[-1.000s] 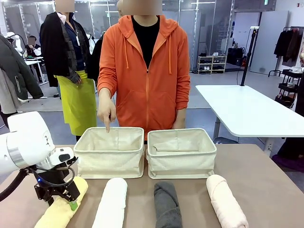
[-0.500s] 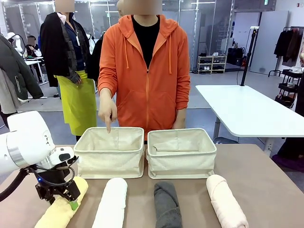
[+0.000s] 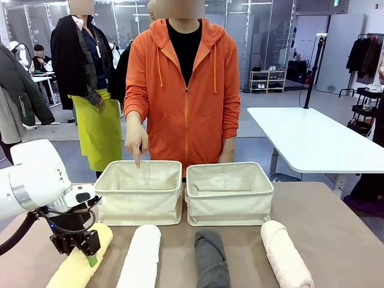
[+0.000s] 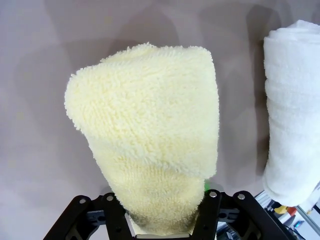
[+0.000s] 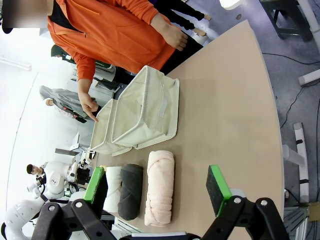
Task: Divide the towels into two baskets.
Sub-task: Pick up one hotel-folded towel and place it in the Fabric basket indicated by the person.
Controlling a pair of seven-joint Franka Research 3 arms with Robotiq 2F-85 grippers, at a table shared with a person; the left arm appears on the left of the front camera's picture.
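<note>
Left wrist view: the left hand (image 4: 162, 220) is squeezing the fluffy pale yellow towel roll (image 4: 150, 145), lying on the smooth worktop (image 4: 40, 75) beside the white roll (image 4: 295, 110); terry pile is hiding its fingertips. The right hand (image 5: 156, 186) is hanging wide open.

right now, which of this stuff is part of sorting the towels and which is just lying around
Job: pale yellow terry towel roll; white terry towel roll; dark grey terry towel roll; pale pink terry towel roll; left cream canvas basket; right cream canvas basket; person's pointing hand.
Lying about: white rectangular side table; metal shelf rack.
</note>
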